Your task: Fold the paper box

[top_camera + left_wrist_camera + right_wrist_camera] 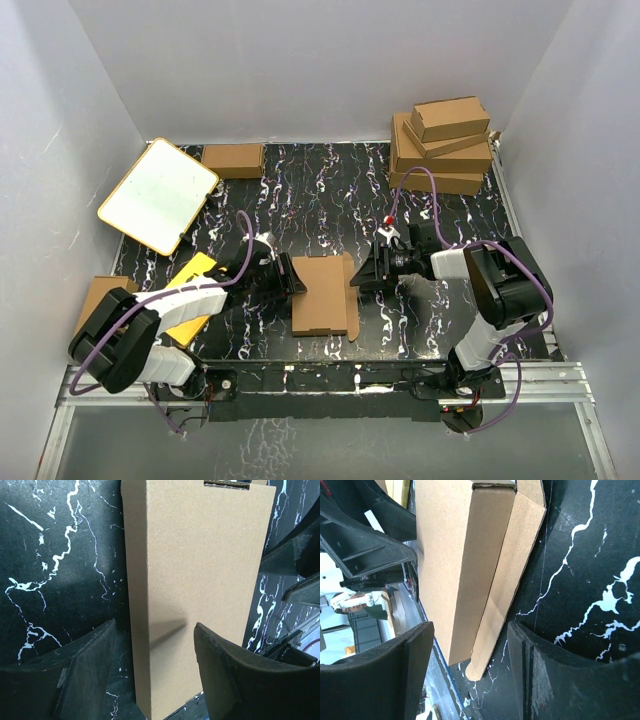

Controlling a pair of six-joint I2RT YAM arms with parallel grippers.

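Note:
The paper box (322, 295) lies flat in the middle of the black marbled table, a thin brown cardboard mailer with one loose flap (351, 300) sticking out along its right side. My left gripper (293, 278) is at the box's left edge. In the left wrist view its jaws (155, 672) stand open astride that edge of the box (195, 580), one finger (75, 680) over the table and the other (240, 680) over the lid, neither pressing. My right gripper (362, 272) faces the right edge. Its open jaws (470, 665) bracket the side wall (470, 580) and the flap (515, 570).
A white board with an orange rim (158, 195) leans at the back left, a yellow card (190, 290) lies under the left arm. A small brown box (232, 160) sits at the back. Stacked brown boxes (445, 145) fill the back right corner. More cardboard (100, 298) lies at the table's left edge.

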